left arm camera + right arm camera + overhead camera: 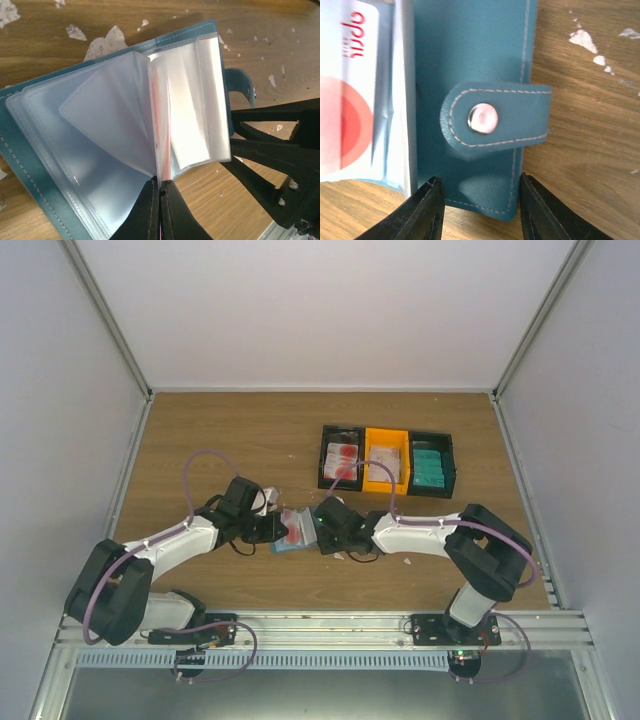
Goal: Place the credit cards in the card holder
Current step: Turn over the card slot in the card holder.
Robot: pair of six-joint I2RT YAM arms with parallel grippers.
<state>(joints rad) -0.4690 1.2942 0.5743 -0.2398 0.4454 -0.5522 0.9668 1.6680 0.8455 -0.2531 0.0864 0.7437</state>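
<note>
Left pincer [160,199] clamps shut on a clear sleeve [190,100] of the open card holder [470,50], lying mid-table [250,30] between both arms. Right pincer [480,181], jaws apart, straddles its blue cover; a red-blotched credit card [350,110] sits sleeved alongside.

The left arm [170,545] and the right arm [430,535] are built of white link shells and bulky black joint housings. A purple cable [186,480] is run along each. Each is mounted on a flat black base plate [455,628]. The left end effector [160,189] is made with slim, matte black fingers; those of the right end effector [480,179] are the same. Silver screw heads [282,201] are set in the right end effector's black frame.
</note>
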